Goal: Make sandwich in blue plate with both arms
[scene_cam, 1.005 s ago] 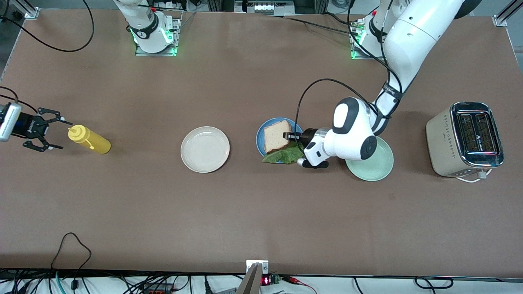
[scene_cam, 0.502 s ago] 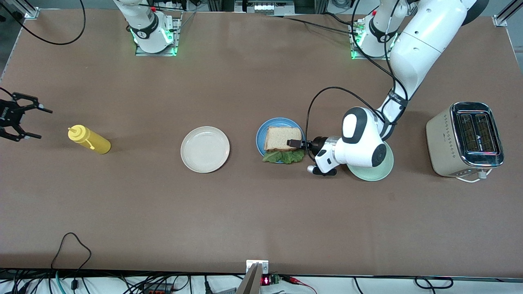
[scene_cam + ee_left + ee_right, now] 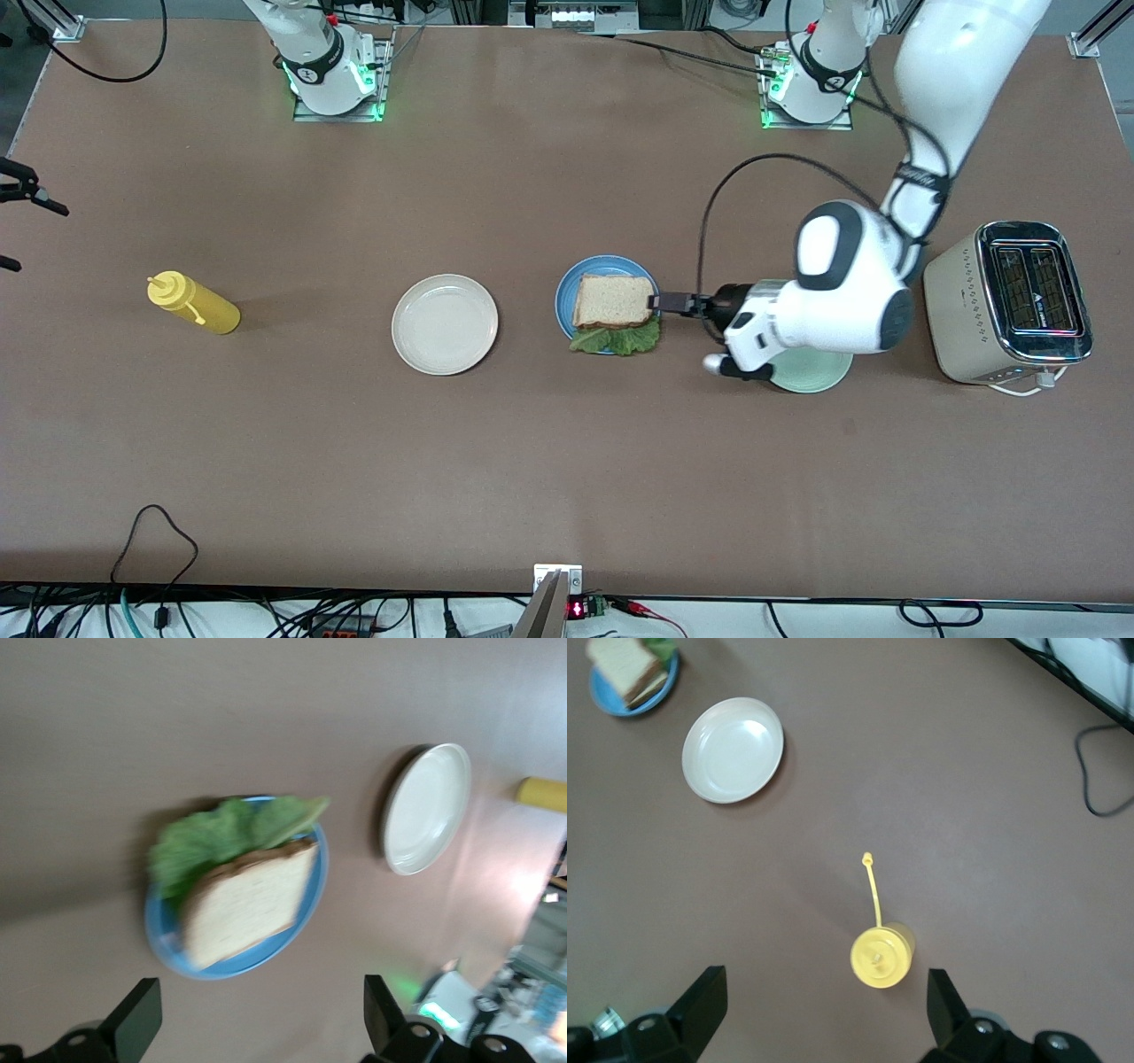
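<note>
The blue plate [image 3: 563, 301] lies mid-table and carries the sandwich [image 3: 613, 301]: a light brown bread slice on top of a ruffled lettuce leaf [image 3: 617, 339] that sticks out over the rim. The left wrist view shows the plate [image 3: 177, 958], the top slice [image 3: 248, 908] and the leaf [image 3: 221, 833]. My left gripper [image 3: 669, 303] [image 3: 259, 1019] hangs open and empty just off the plate's rim, toward the left arm's end. My right gripper [image 3: 42, 239] [image 3: 824, 1010] is open and empty, high over the table's edge at the right arm's end.
A cream-white plate [image 3: 445, 323] [image 3: 733, 749] lies empty beside the blue one. A yellow squeeze bottle [image 3: 193, 303] [image 3: 879, 958] stands near the right gripper. Under the left wrist lies a mint-green plate [image 3: 811, 370]. A toaster [image 3: 1010, 301] stands at the left arm's end.
My left gripper opened and let go of the top bread slice, which settled flat on the lettuce, then drew back toward the toaster. The right gripper retreated toward the table's edge.
</note>
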You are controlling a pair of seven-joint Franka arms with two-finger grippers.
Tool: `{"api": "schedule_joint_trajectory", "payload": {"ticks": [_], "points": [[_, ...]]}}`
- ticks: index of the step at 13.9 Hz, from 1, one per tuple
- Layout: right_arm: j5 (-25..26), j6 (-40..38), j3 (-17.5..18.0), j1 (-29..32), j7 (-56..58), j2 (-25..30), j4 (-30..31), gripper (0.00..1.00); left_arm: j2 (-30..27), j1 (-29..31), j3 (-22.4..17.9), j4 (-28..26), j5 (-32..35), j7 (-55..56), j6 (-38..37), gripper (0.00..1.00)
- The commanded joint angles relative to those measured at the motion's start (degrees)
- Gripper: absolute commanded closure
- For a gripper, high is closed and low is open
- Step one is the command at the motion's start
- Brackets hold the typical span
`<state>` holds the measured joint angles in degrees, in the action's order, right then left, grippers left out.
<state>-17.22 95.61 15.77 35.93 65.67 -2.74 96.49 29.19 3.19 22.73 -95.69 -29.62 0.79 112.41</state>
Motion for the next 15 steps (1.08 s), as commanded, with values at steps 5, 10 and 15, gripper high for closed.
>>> {"api": "schedule_joint_trajectory", "payload": {"ticks": [5, 10, 15], "points": [[8.14, 0.10, -0.30, -6.65, -34.25, 3.44, -0.07, 0.00, -7.83, 4.89, -0.75, 0.14, 23.51, 1.92, -3.95, 0.00], [14.56, -0.34, -2.58, -14.90, -62.36, 4.41, -0.07, 0.00, -13.27, 3.93, -7.06, 3.57, 31.73, 2.28, -7.29, 0.00], [15.28, -0.78, -5.84, -21.68, -64.35, 3.89, 0.54, 0.00, -21.97, -1.51, -20.24, 3.23, 31.12, 1.32, -8.16, 0.00]]}}
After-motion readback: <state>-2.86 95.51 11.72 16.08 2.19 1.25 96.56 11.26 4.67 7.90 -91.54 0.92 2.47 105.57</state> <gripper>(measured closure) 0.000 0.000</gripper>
